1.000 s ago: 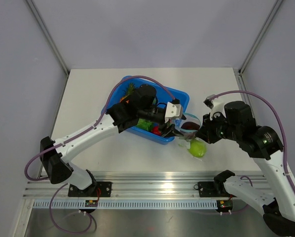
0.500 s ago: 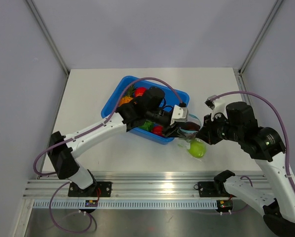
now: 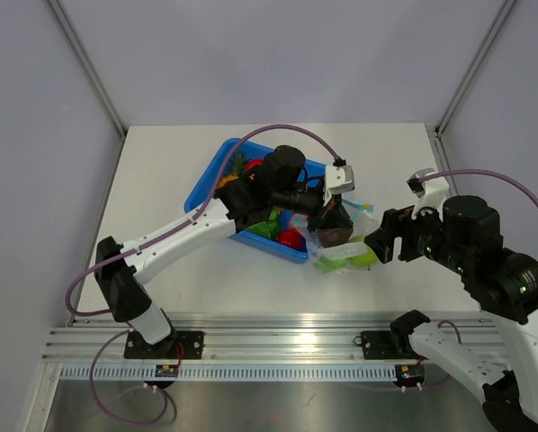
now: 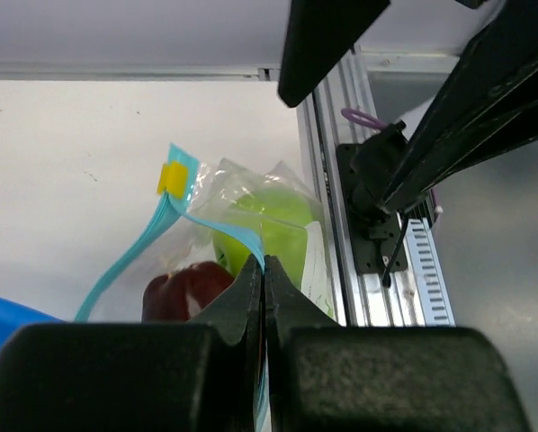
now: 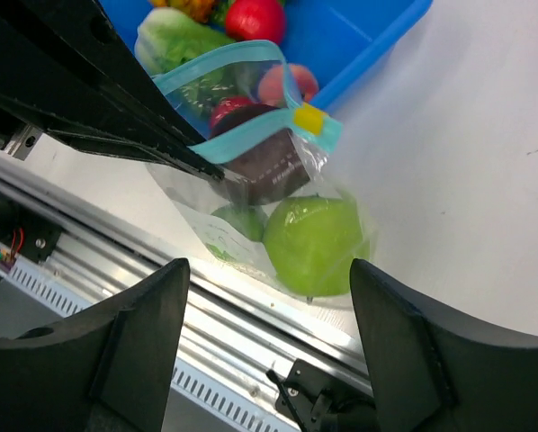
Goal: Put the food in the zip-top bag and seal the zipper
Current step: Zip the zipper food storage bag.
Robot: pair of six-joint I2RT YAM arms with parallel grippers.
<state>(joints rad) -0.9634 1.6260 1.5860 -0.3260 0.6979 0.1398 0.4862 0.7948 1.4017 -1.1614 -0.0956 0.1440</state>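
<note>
The zip-top bag (image 5: 192,198) is hanging from the left gripper above the table (image 3: 395,162), just off the near right corner of the blue tray (image 3: 211,173). Its long axis is running up and down. The closed bottom is pointing down and the mouth is facing up.

A green apple (image 5: 314,241) is sitting at the bag's bottom, farthest from the tray. A smaller green piece (image 5: 237,220) is touching it. A dark purple-red fruit (image 5: 271,166) is resting above both, nearer the tray.

The zipper (image 5: 251,142) is gaping open in a loop, with its yellow slider (image 5: 309,118) at the end away from the tray. The left gripper (image 4: 264,288) is reaching over the tray's near wall and is clenched on the zipper's strip.

The right gripper (image 3: 377,245) is hovering beyond the bag, on the side away from the tray. Its fingers are spread and are grasping nothing.

Lettuce (image 5: 174,38) and a red tomato (image 5: 255,18) are lying inside the tray.
</note>
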